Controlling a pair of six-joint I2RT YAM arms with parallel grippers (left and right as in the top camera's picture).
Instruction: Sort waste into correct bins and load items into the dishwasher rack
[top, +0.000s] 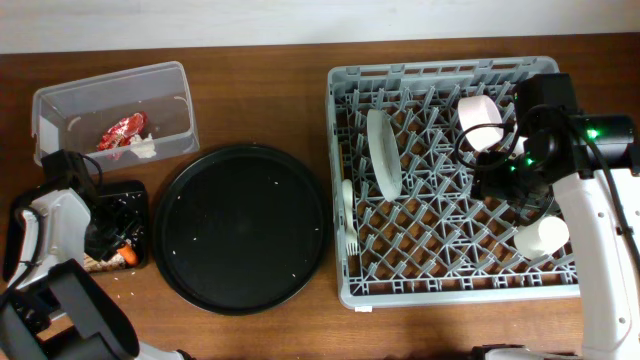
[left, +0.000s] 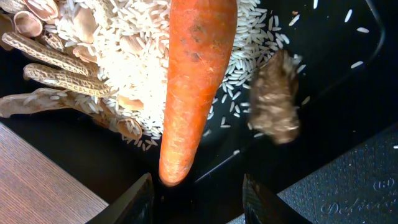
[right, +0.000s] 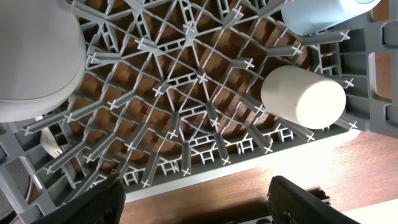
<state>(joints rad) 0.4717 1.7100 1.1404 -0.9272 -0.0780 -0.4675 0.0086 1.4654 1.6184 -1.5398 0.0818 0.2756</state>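
— How is the room along the edges taken up?
— The rack (top: 440, 68) is set at the right end of the worktop (top: 260, 100), its near rim close to the worktop's near edge. The round tray (top: 242, 228) is laid in the middle, just beside the rack, and a band of bare wood is seen behind it. The clear tub (top: 60, 95) is placed at the far left corner, with the red wrapper (top: 122, 132) inside.

— And the left gripper (left: 196, 202)?
— It is held low over the small black tray (left: 336, 124) by the left edge. Its fingers (left: 134, 202) are parted and nothing is gripped. The carrot (left: 193, 87) is laid free across the rice (left: 124, 68), its tip pointed at the gap, with the brown chunk (left: 275, 96) just beside it.

— The right gripper (right: 199, 208)?
— It is hung above the rack's near right part, spread wide and empty. The white cup (right: 303, 96) is lodged among the pegs by the near rim, and the blue cup (right: 323, 15) is seen further in. The plate (top: 384, 152) is stood on edge toward the left side, the fork (top: 351, 243) is laid by the left rim, and the bowl (top: 480, 120) is placed toward the far right.

— The surface?
— Brown wood grain is shown, bordered by a pale strip (top: 300, 20) along the far edge.
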